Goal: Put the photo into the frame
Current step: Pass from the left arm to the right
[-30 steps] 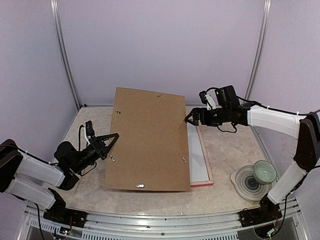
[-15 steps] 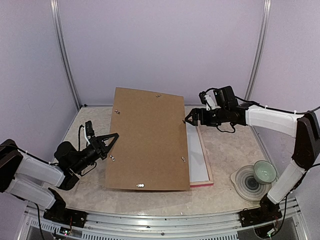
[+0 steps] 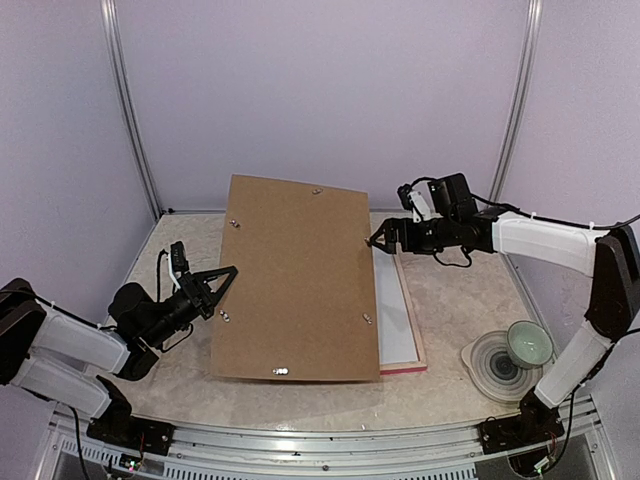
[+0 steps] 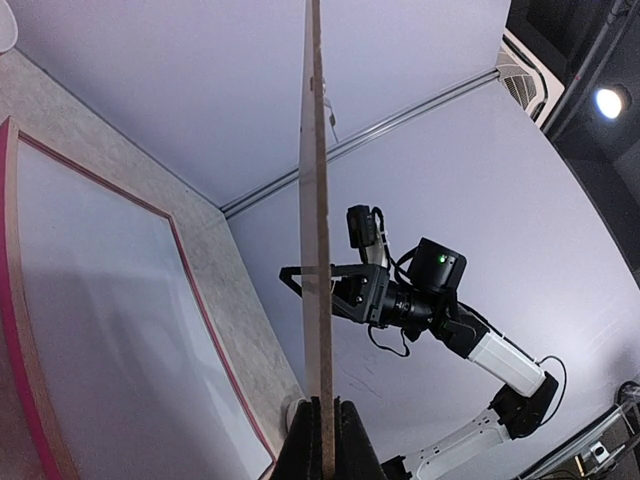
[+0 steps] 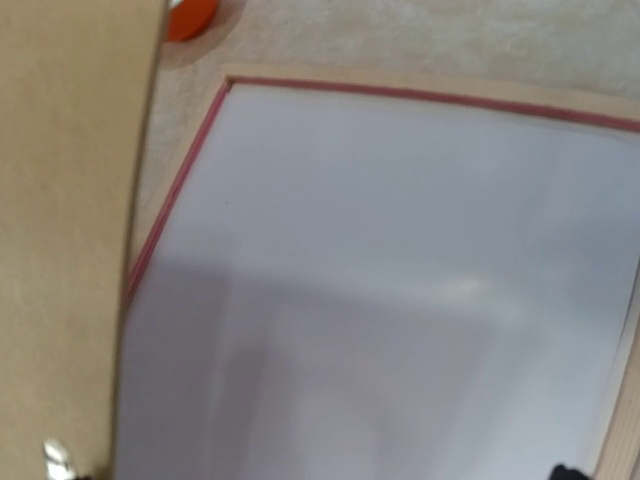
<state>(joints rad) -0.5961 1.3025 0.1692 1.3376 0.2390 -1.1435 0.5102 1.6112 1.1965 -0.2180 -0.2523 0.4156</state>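
A plain brown backing board is held tilted above the table. My left gripper is shut on its left edge; the left wrist view shows the board edge-on pinched between my fingers. My right gripper is at the board's right edge, its fingers either side of it. The frame lies flat under the board, its pink rim showing at the right. A white surface fills it. The frame also shows in the left wrist view and the right wrist view. The photo is hidden.
A pale green bowl sits on a grey ringed plate at the right front. Small metal clips dot the board's edges. An orange object lies beyond the frame's corner. Purple walls enclose the table.
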